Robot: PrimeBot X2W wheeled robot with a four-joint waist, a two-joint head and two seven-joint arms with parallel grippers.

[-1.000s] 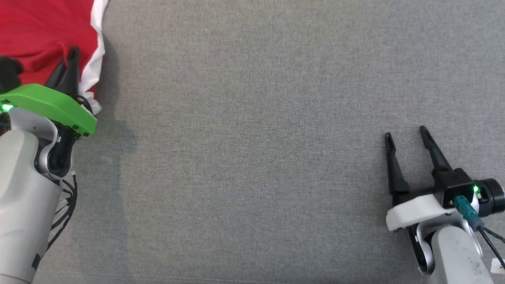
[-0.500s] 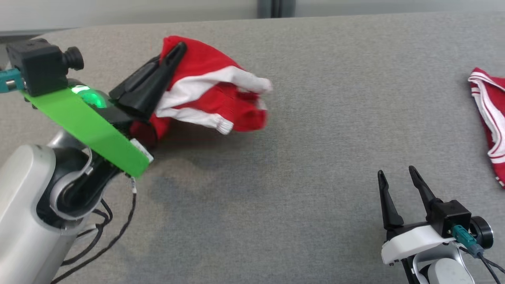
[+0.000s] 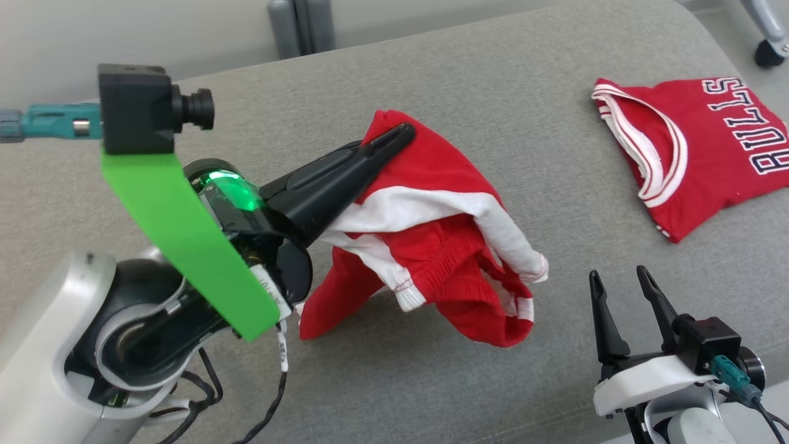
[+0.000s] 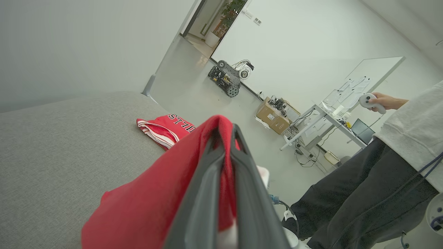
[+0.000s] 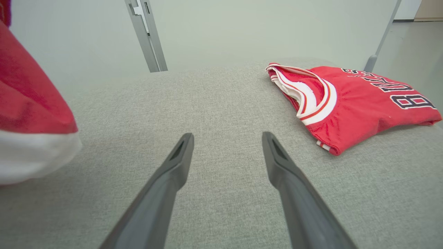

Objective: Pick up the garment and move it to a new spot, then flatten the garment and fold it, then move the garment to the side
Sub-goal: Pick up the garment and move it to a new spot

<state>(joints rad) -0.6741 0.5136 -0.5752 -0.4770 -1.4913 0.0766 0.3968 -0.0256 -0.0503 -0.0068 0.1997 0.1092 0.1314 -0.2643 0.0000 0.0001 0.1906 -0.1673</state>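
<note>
Hanging clamped in the left tool (image 3: 399, 132) is a red-and-white garment (image 3: 444, 246), perhaps shorts; right tool (image 3: 617, 272) spread wide.

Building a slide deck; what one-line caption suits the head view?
Left gripper holds a red-and-white garment over the grey surface; right gripper stands open near a Bulls jersey.
</note>
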